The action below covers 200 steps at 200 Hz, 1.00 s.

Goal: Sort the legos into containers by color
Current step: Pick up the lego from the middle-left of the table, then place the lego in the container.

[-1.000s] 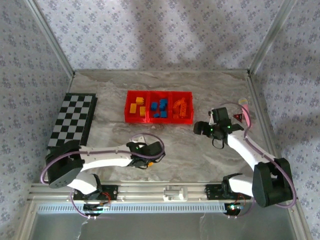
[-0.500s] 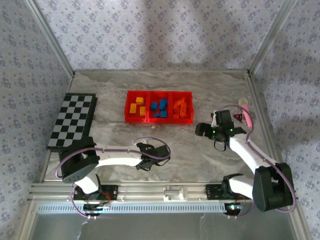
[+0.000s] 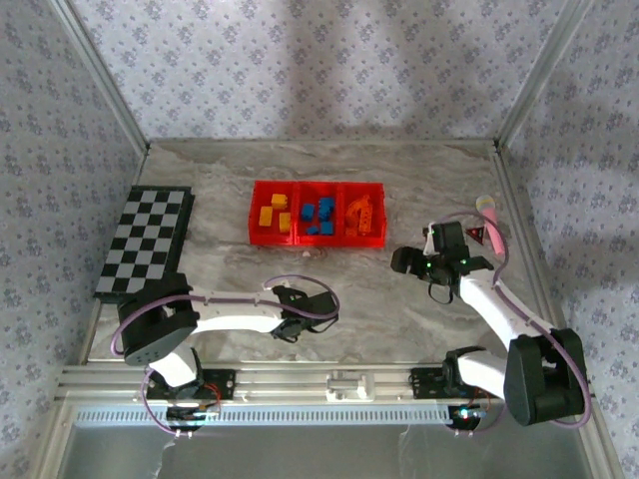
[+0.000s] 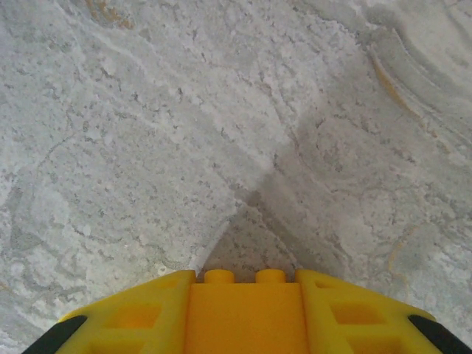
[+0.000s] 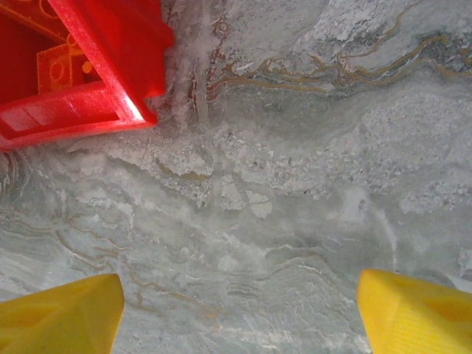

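Left jaws were clamped on a yellow-orange brick [image 4: 245, 313], studs pointing forward out of the fingers [image 4: 125, 317], low over the bench [image 3: 379, 309] at the near side. The red containers [image 3: 318, 240] lay ahead and slightly right; the left compartment, which held the yellow-orange legos [image 3: 272, 214], was closest. Long axis of the brick: couldn't tell. Right jaws were open and empty, beside the bin corner [image 5: 110, 74]. A second earlier the left jaws were wide open and a bit farther forward; the right arm had barely shifted.

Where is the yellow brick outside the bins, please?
The yellow brick is clamped in the left tool, left wrist view, close to the table's front edge.
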Each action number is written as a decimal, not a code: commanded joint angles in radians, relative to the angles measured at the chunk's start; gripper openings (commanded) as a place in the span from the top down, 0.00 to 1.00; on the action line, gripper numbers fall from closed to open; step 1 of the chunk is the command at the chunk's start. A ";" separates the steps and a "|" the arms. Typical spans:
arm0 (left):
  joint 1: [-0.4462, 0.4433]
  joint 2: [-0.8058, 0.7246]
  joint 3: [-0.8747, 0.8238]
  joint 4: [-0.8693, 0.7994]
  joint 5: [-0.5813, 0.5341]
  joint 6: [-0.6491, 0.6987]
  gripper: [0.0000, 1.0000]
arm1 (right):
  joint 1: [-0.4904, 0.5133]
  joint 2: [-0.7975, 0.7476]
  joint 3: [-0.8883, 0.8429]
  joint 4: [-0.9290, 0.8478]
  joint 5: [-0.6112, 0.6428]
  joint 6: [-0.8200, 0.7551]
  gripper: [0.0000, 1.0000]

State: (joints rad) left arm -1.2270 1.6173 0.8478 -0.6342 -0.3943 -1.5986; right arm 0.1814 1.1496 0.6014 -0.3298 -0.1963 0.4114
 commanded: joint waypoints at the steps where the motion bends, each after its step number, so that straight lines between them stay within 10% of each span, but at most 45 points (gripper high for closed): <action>1: -0.009 0.013 -0.026 0.104 0.026 -0.038 0.72 | -0.007 -0.022 -0.011 -0.001 -0.008 0.008 0.15; 77: 0.035 -0.076 0.007 0.066 -0.057 0.153 0.79 | -0.015 -0.038 -0.013 -0.013 0.000 0.005 0.15; 200: 0.717 0.056 0.581 -0.221 0.180 1.058 0.78 | -0.040 -0.033 -0.008 -0.031 0.006 -0.015 0.15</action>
State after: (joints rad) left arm -0.5747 1.5871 1.3163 -0.7666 -0.2745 -0.7383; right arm 0.1520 1.1263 0.5987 -0.3328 -0.1986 0.4107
